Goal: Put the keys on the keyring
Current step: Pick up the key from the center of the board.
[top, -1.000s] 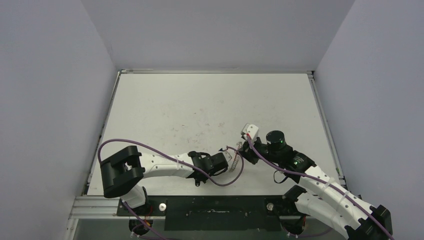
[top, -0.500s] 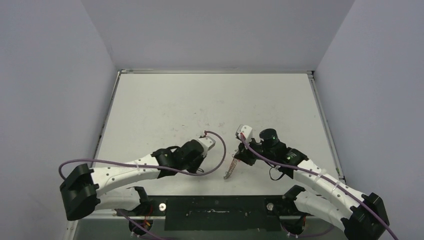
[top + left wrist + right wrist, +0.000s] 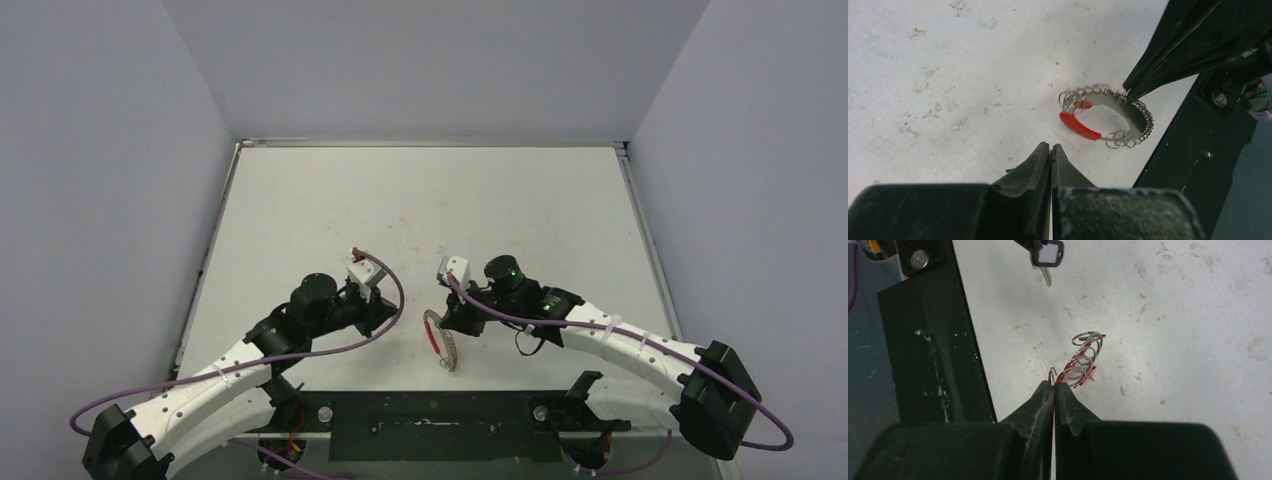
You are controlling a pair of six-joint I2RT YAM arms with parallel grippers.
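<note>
A: Where's the ring point(image 3: 1135, 112)?
B: Low at the near side of the table point(image 3: 420, 200), just beside the black rail point(image 3: 933, 340), between the two arms. The right gripper point(image 3: 1053, 385) has it, jaws clamped on its thin metal edge.
A: Which part of it?
B: A silver arc, apart from the red sleeve point(image 3: 1079, 126). From the left wrist the ring shows nearly full-face and tilted. From the right wrist it is edge-on, with the small silver loops point(image 3: 1087, 347) fanned out past the jaws.
A: Is it resting on the table?
B: Cannot tell. Its lower side is close to the surface, but contact is not clear.
A: And the left gripper point(image 3: 1050, 147)?
B: Jaws pressed together, pointing more sideways than down, near the ring but not touching it.
A: The key point(image 3: 1047, 256)?
B: It's at the top of the right wrist view: dark looped head, short silver shaft pointing the ring's way. A dark tip overlaps its head, so it looks pinched in the left jaws. From the left wrist the key is hidden.
A: Is it threaded on?
B: No. Key and ring are well apart.
</note>
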